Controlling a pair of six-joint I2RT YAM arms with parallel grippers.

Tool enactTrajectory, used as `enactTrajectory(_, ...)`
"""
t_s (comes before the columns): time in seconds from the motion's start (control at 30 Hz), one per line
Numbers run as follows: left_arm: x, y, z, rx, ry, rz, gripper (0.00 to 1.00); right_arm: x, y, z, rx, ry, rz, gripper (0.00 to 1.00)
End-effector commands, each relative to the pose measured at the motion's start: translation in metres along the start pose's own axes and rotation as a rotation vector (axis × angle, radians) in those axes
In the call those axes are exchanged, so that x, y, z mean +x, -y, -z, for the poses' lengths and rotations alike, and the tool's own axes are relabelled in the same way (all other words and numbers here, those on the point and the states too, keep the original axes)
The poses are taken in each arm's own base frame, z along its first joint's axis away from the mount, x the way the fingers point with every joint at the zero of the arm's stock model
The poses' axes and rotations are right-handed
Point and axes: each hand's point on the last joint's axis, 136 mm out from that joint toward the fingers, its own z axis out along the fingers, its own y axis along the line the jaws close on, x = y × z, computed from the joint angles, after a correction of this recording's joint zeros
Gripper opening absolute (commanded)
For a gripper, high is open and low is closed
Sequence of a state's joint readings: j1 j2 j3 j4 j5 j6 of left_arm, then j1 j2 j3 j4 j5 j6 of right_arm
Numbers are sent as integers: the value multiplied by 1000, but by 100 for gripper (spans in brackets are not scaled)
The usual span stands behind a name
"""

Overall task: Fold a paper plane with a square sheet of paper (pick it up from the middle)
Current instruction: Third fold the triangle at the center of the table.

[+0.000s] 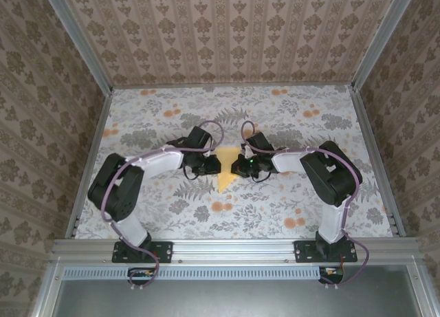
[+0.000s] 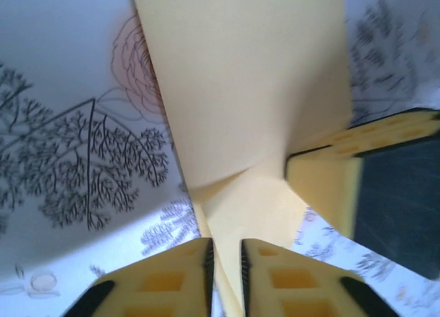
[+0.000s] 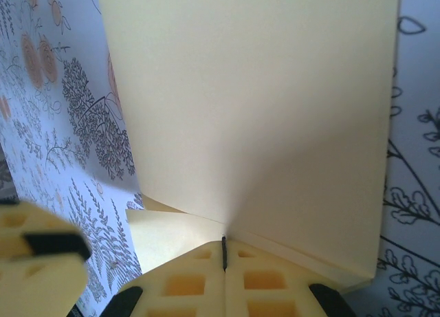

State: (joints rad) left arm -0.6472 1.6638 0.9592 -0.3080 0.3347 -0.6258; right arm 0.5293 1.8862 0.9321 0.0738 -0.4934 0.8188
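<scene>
At the near edge, both arm bases sit bolted to a metal rail [image 1: 234, 249]. From there the left arm [image 1: 120, 186] and the right arm [image 1: 330, 172] bend inward and meet over the middle of the flower-printed counter [image 1: 289, 207]. Between them lies the yellow sheet of paper [image 1: 223, 181], already creased. Its pointed end aims at the near edge and its wider part runs away under the wrists. The left gripper [image 2: 225, 252] is moving above the paper with nothing between its jaws, which stand a narrow slit apart. The right gripper [image 3: 224, 247] has its jaws pressed together, pinching the sheet where two creases meet, with a broad flap spreading beyond them. In the left wrist view, one finger [image 2: 323, 186] of the right gripper sits just beside the crease. Farther off, the counter ends at patterned walls [image 1: 227, 35].
</scene>
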Motion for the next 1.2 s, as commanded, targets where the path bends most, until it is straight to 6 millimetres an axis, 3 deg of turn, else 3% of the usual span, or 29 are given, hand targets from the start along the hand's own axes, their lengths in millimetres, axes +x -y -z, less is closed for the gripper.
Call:
enactTrajectory(0.0,5,15,6,64,57,89,24,19,49,-7,166,-25,-87,0)
enactTrajectory(0.17,20,40,2,140,40,106,20,22,55,-9,178,-31,-107,0)
enactTrajectory(0.37,35,37,-17,116,-14,142,9,24,60,-9,192,-30,-123,0)
enactTrajectory(0.6,37,42,-31,154,-57,150,6,25,60,-9,195,-33,-127,0)
enactTrajectory(0.87,44,29,-40,105,-88,173,7,25,62,-9,203,-39,-130,0)
enactTrajectory(1.17,50,9,-37,60,-84,200,8,28,70,-10,228,-44,-136,0)
